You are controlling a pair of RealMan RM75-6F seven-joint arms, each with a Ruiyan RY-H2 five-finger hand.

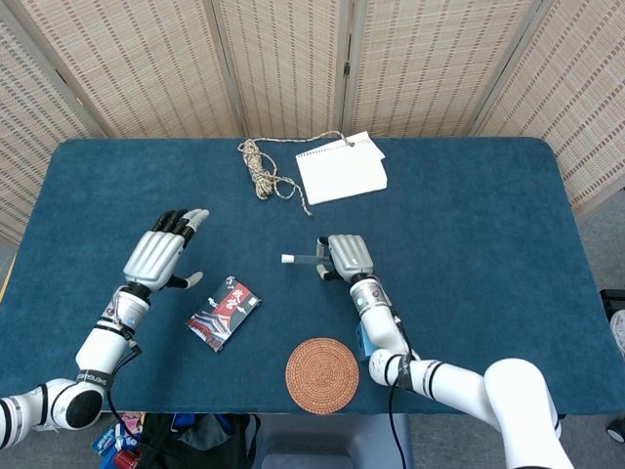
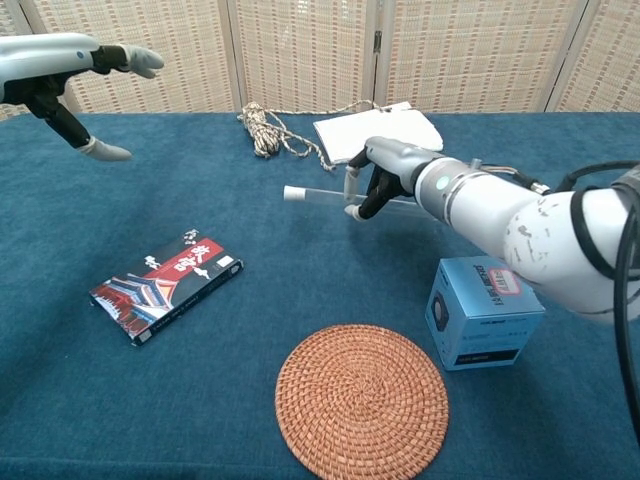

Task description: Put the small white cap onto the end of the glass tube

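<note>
Right hand grips glass tube low over table, fingers curled round it; tube lies roughly level, pointing toward robot's left. Small white cap sits on tube's free end, away from the hand. Left hand holds nothing, fingers spread, raised over table's left part, well apart from tube. Near it, red/black card pack lies flat. Woven coaster at front edge, blue box just beside it on the right. At far edge: rope coil beside notepad.
</note>
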